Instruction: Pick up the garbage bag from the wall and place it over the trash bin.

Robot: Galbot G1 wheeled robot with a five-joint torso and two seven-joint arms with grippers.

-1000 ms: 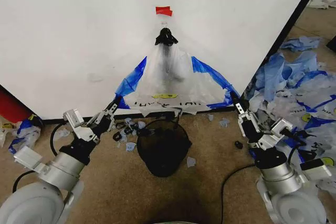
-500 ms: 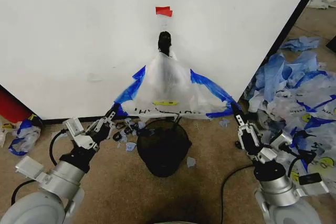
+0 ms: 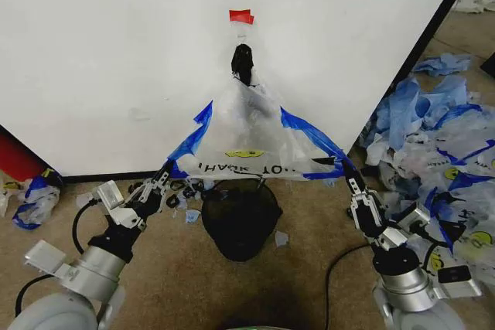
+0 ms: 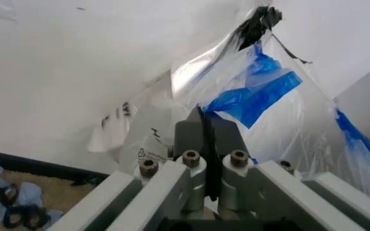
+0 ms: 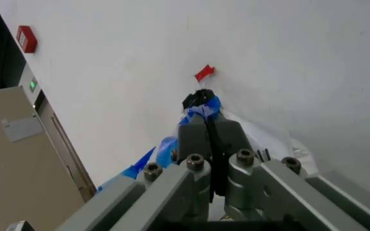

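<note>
Wall; garbage bag stretched between clenched left gripper, right gripper; above trash bin.

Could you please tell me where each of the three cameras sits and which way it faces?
Head view: high, looking forward and down at the wall, garbage bag and trash bin; both arms show.
Left wrist view: behind the left gripper, facing the bag.
Right wrist view: behind the right gripper, facing the wall.
All three share the bag.

Brown carpet floor lay before me, a heap of blue and white plastic bags at my right, a red object at my left
</note>
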